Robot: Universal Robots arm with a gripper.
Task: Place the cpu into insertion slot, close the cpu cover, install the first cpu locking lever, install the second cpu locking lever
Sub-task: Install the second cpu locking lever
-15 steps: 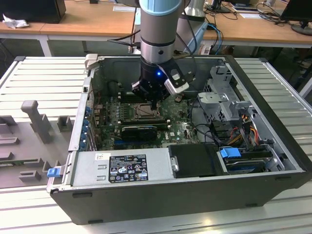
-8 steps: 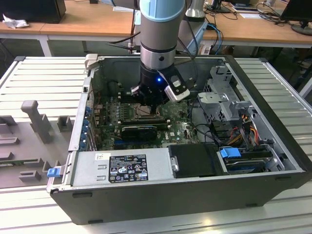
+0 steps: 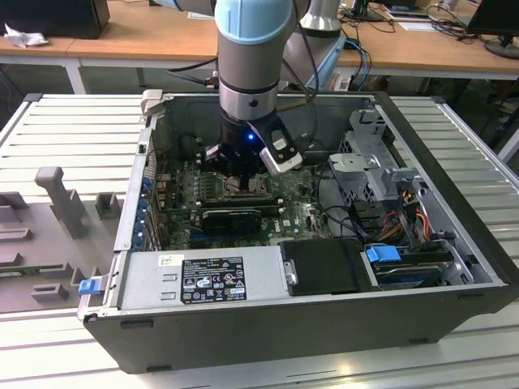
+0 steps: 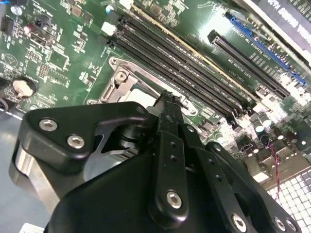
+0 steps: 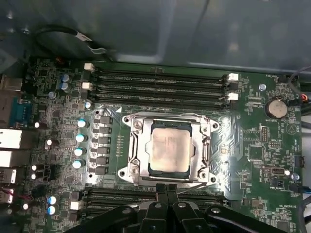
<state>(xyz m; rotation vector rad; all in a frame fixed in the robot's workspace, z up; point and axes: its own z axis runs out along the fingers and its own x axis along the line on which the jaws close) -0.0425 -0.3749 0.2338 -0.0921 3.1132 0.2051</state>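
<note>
Centre of the first wrist view: cpu (image 5: 168, 150) seated flat in insertion slot (image 5: 127, 154), cpu cover (image 5: 167, 118) closed around it, then at lower centre pincer (image 5: 167, 190) with fingers pressed together, holding nothing, just beside the cover's edge.

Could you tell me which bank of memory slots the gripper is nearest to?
The bank that the gripper overlaps in the first wrist view; the other bank lies beyond the cpu, by the case wall.
</note>
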